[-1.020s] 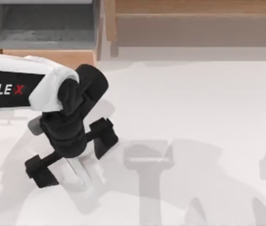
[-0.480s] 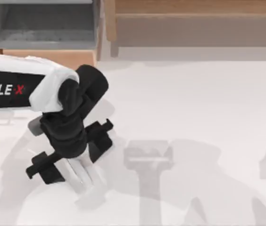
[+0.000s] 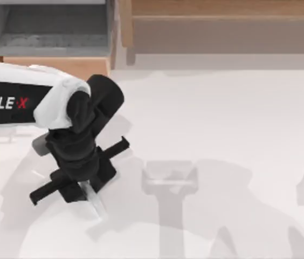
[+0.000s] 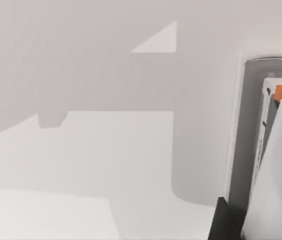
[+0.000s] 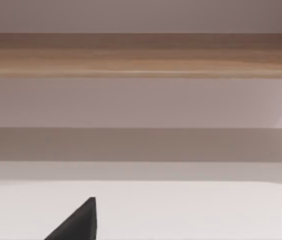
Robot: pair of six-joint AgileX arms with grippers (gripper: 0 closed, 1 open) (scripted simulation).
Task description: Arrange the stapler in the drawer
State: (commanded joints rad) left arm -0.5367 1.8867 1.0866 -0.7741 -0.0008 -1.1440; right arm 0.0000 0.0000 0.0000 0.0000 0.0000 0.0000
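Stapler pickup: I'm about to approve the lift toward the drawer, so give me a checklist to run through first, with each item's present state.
1. Left gripper is over the stapler on the table's left side: ok.
2. Fingers closed onto the stapler: ok, they look drawn in around its upper end in the top view.
3. Grip is secure enough to lift: cannot tell.
4. Drawer is open, grey inside exposed: ok.
5. Stapler is already in the drawer: not ok, it lies on the table.
6. Right arm is out of the path: cannot tell.
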